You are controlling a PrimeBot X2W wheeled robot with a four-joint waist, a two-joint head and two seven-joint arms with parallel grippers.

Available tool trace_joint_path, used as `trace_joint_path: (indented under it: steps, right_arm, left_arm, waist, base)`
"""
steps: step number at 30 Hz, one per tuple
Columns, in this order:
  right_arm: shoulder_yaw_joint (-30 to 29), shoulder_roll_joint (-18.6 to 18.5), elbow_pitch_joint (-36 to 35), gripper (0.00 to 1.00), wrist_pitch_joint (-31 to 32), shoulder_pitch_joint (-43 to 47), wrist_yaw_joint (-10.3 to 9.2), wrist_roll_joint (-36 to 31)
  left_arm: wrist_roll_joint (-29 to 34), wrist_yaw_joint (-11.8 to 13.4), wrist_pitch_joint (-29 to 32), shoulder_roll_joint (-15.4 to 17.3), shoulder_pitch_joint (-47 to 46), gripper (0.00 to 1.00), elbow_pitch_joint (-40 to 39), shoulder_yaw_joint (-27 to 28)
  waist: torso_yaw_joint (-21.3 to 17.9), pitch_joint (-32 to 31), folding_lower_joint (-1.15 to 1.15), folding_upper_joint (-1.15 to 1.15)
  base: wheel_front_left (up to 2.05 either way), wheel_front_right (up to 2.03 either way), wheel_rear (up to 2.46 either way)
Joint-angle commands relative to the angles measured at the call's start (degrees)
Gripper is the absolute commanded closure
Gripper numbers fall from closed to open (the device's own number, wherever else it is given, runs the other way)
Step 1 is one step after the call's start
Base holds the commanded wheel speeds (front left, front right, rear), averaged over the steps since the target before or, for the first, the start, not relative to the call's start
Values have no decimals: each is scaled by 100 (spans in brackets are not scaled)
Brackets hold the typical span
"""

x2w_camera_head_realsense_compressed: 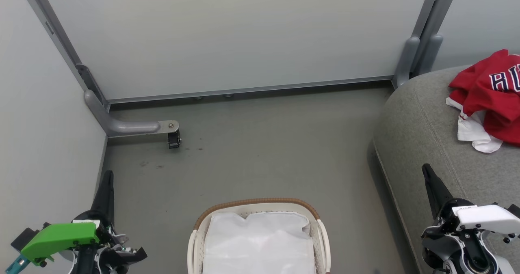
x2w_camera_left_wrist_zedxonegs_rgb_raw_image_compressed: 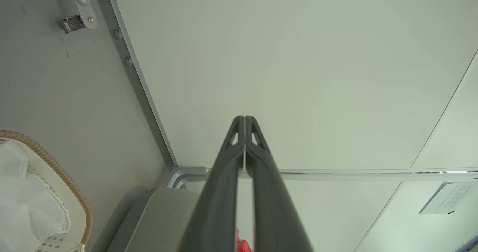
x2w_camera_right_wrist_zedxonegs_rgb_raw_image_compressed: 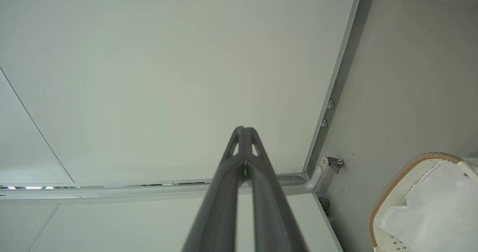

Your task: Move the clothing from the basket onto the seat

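The red clothing (x2w_camera_head_realsense_compressed: 491, 99) lies heaped on the grey seat (x2w_camera_head_realsense_compressed: 426, 124), its dark lettering cut off at the picture's edge. The basket (x2w_camera_head_realsense_compressed: 256, 203) on the floor (x2w_camera_head_realsense_compressed: 264, 144) holds a white liner (x2w_camera_head_realsense_compressed: 260, 241). The left gripper (x2w_camera_left_wrist_zedxonegs_rgb_raw_image_compressed: 244, 123) and right gripper (x2w_camera_right_wrist_zedxonegs_rgb_raw_image_compressed: 244, 132) each have fingers pressed together, holding nothing.

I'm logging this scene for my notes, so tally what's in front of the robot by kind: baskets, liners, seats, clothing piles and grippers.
laundry basket: 1
white cloth liner: 1
grey upholstered seat: 1
red jersey pile: 1 (how many garments are in it cannot be told)
grippers: 2, the left gripper and the right gripper
Total: 6
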Motion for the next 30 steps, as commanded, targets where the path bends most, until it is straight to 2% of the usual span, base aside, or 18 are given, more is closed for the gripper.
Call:
trace_joint_path:
  steps: [1,30]
  right_arm:
    - [-16,-34,-30,100,20,-51,0,19]
    - [-15,-33,-28,100,19,-50,0,20]
  left_arm:
    - [-23,-28,20,-8,-66,100,-11,17]
    - [-17,-22,25,-9,-67,100,-12,21]
  waist:
    - [0,0,0,0]
    - [0,0,0,0]
  base:
    - [0,0,0]
    - [0,0,0]
